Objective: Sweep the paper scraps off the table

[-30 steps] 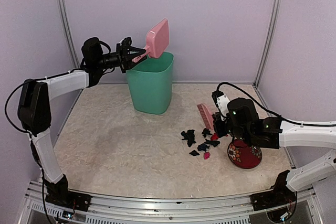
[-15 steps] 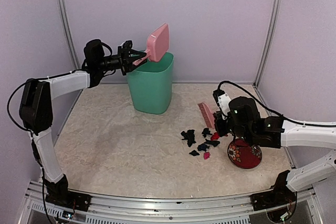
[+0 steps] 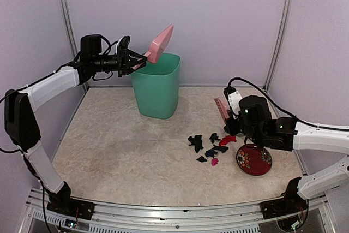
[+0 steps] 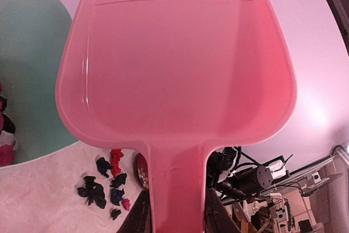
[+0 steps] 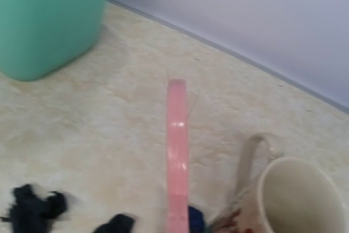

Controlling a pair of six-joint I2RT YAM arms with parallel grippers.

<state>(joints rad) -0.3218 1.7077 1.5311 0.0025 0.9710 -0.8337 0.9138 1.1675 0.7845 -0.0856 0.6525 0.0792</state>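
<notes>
The paper scraps point(image 3: 209, 147), black, red and magenta bits, lie in a loose cluster on the table point(image 3: 120, 151) right of centre. They also show in the left wrist view point(image 4: 106, 186) and the right wrist view point(image 5: 35, 208). My left gripper point(image 3: 133, 58) is shut on the handle of a pink dustpan point(image 3: 160, 45), held tilted above the green bin point(image 3: 158, 85). The pan point(image 4: 174, 64) looks empty. My right gripper point(image 3: 232, 121) is shut on a pink brush point(image 3: 221, 107), just behind and right of the scraps. The brush point(image 5: 177, 151) points away from me; my fingers are out of that view.
A red patterned cup point(image 3: 253, 159) stands right of the scraps, under my right arm, and shows in the right wrist view point(image 5: 297, 200). Some scraps lie inside the bin point(image 4: 5, 135). Lilac walls close the back and sides; a metal rail runs along the front.
My left arm has drawn back to the left and turned the dustpan more edge-on above the bin. My right gripper has moved the brush back and right, away from the scraps.
</notes>
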